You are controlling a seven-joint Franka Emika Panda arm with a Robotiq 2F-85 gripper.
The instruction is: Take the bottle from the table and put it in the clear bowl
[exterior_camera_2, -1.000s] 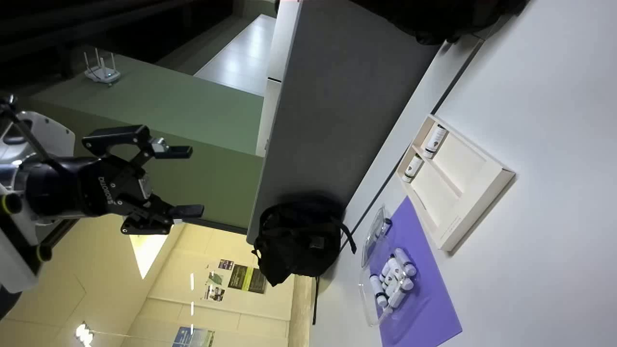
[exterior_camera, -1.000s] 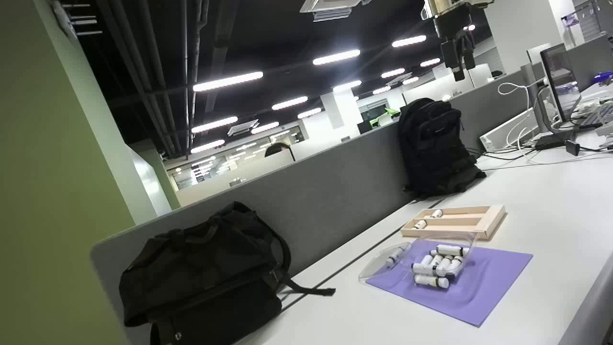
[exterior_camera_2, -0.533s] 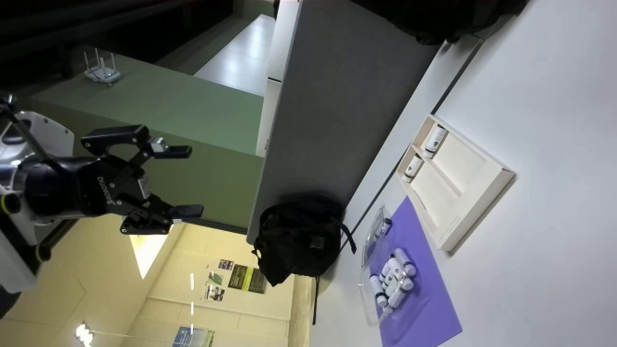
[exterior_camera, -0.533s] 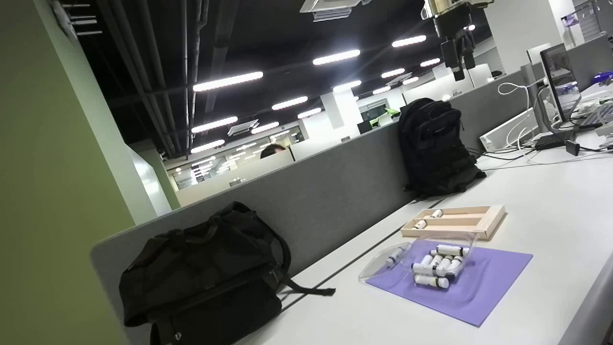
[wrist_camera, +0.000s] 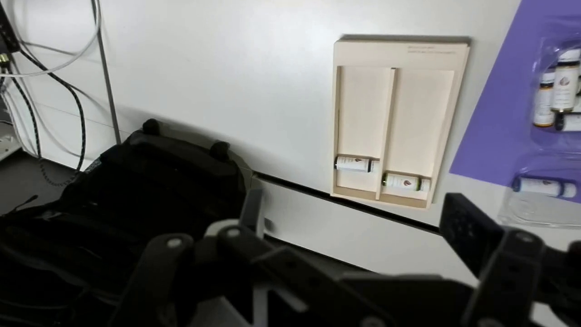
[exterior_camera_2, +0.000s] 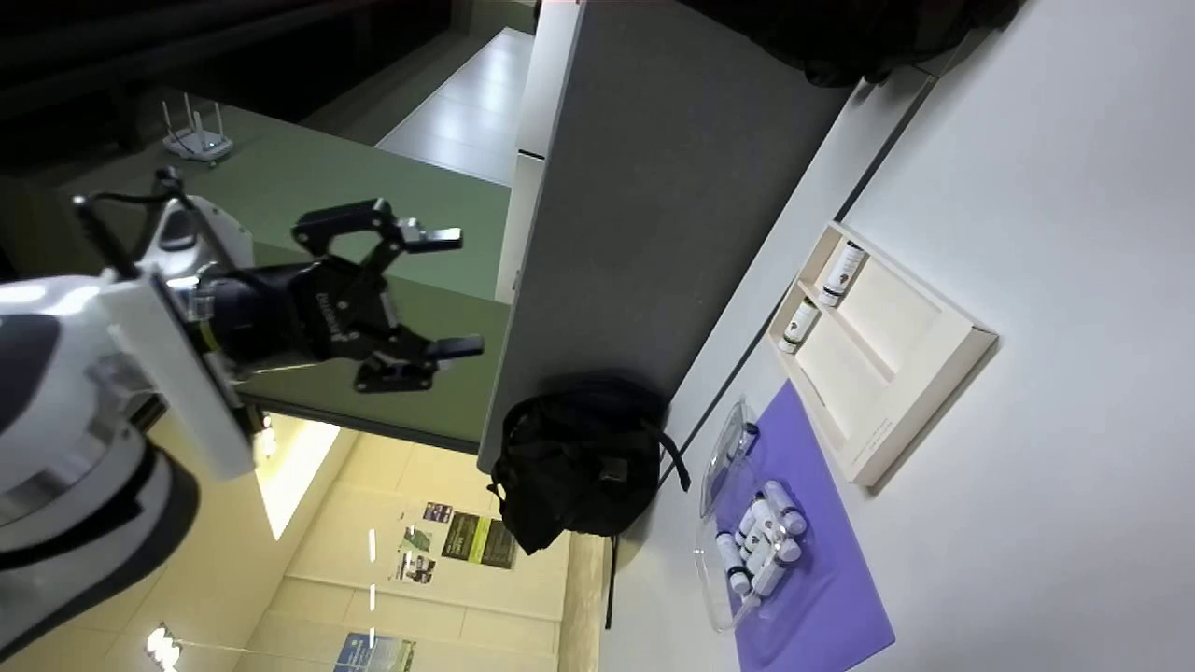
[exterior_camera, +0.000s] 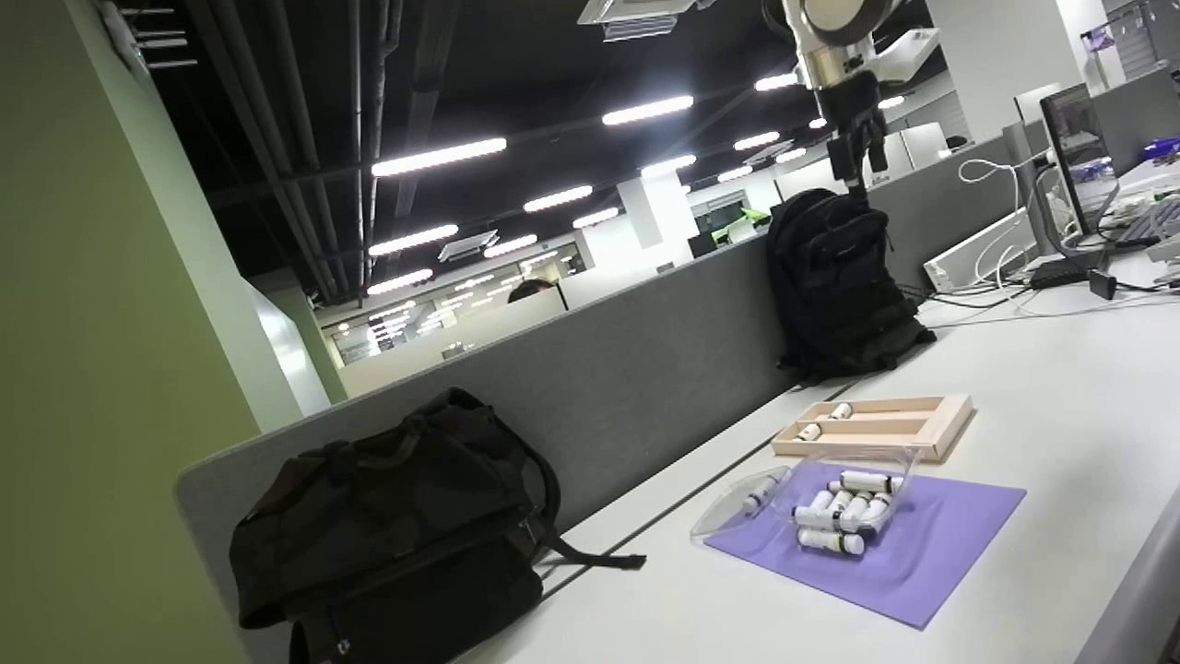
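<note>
Saw two small white cylindrical bottles [wrist_camera: 404, 181] lying one to a compartment in a pale wooden tray [wrist_camera: 363, 109] on a white table [exterior_camera: 1042, 415]. Found more bottles [exterior_camera_2: 758, 539] heaped in the clear plastic bowl [exterior_camera: 857, 458] nearby, over a purple sheet [exterior_camera: 954, 526]. Hung high, with the black two-fingered gripper [exterior_camera_2: 470, 292] spread wide, well apart from both. Took in black backpacks [exterior_camera: 834, 281] against a grey partition [exterior_camera: 664, 369].

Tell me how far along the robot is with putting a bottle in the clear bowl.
Done: nothing yet; several bottles already lie in the clear bowl. In hand: nothing; the gripper hangs open. Left: probably fetching one of the two bottles lying in the wooden tray for the bowl.
</note>
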